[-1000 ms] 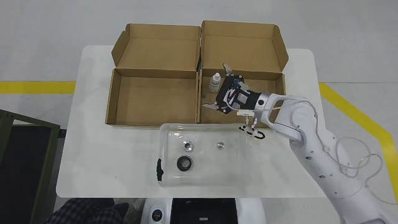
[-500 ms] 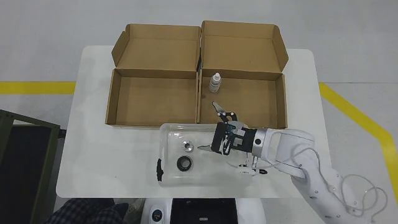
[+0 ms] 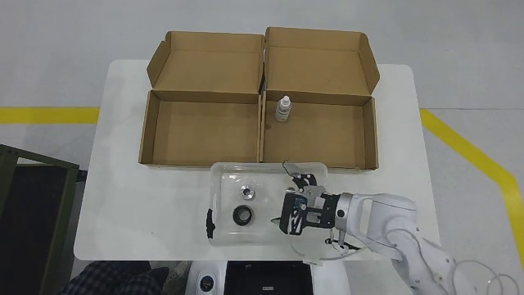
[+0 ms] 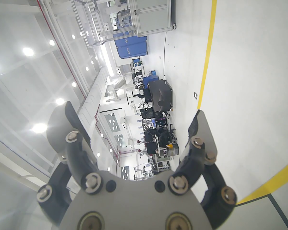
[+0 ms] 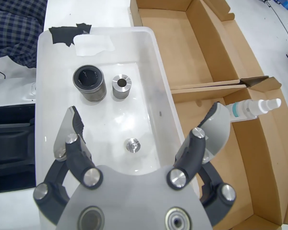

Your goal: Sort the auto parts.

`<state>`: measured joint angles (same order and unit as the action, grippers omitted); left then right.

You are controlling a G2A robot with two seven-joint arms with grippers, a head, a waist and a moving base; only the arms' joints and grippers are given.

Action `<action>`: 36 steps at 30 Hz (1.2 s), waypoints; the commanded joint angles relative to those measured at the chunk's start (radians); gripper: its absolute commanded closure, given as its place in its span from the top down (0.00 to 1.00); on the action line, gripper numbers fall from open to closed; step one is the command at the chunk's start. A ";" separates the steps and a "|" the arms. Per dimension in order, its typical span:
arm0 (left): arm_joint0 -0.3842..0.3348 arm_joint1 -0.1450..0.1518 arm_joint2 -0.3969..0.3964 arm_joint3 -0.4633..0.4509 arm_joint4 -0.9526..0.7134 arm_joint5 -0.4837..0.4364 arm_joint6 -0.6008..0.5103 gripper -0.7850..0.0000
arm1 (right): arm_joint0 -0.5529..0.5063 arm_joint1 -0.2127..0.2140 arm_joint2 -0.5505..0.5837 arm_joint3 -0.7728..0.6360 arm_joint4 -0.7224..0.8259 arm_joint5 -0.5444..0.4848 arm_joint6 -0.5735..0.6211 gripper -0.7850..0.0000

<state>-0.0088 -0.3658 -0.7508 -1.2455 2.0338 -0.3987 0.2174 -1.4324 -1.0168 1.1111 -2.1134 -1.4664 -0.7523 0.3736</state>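
Across the white tabletop I see two open cardboard boxes side by side on the far half, the left box and the right box, each with its lid folded back away from me. Nearer, at the middle of the near edge, sits a clear plastic bin with a scrap of black tape on its left rim. My right claw hangs over the right part of the bin, spread wide and holding nothing. My left claw is also wide open and empty, pointed out at the workshop floor. A white spray bottle stands upright in the far-left corner of the right box, beside the wall shared with the left box. In the left part of the bin a dark bearing sleeve stands on end, with a smaller metal bushing just beyond it, the two apart. A small metal disc lies on the bin floor between the right claw's fingers, untouched.
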 commanded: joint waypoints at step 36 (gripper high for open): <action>0.000 0.000 0.000 0.000 0.000 0.000 0.000 1.00 | 0.036 -0.006 -0.087 0.093 -0.193 0.046 0.144 0.49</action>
<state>-0.0088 -0.3658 -0.7508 -1.2455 2.0338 -0.3987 0.2174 -1.3989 -1.0217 1.0280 -2.0232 -1.6591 -0.7058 0.5151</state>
